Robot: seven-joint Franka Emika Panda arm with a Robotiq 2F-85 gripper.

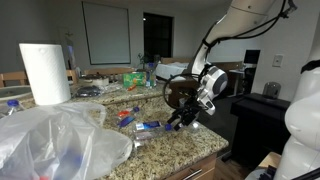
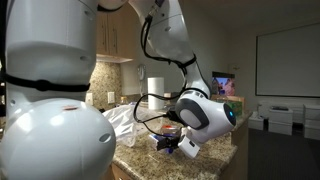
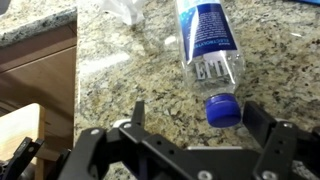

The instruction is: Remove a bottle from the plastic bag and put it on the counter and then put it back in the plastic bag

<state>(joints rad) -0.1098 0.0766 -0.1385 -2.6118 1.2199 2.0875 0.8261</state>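
My gripper (image 3: 193, 110) hangs low over the counter (image 3: 120, 70), jaws spread wide and holding nothing. In the wrist view the bottle (image 3: 208, 45) lies on its side on the stone just ahead, its blue cap pointing at me and sitting between my fingertips. I cannot tell whether either one touches it. In an exterior view the plastic bag (image 1: 60, 140) lies crumpled farther along the counter, apart from the bottle, with a paper towel roll (image 1: 45, 72) upright behind it.
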